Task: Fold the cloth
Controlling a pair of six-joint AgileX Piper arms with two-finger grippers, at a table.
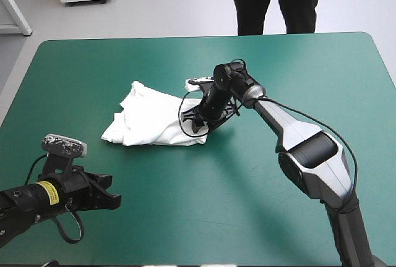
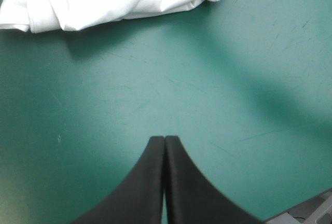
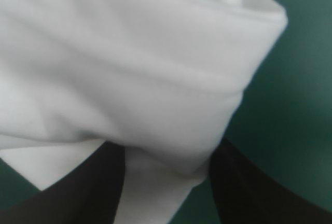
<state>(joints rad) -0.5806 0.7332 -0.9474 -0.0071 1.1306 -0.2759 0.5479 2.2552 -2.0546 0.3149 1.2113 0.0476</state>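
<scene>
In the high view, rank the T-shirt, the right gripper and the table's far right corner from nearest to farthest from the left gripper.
From the left gripper:
1. the T-shirt, ahead of it at mid-table.
2. the right gripper, at the T-shirt's right end.
3. the table's far right corner, well beyond both.

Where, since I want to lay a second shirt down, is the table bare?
Bare: the wide near stretch of the teal-green cover between the left claw and the right arm; the far strip between the T-shirt and the far edge; the right side beyond that arm. Crowded: the middle, where the right claw sits at the T-shirt's edge.
</scene>
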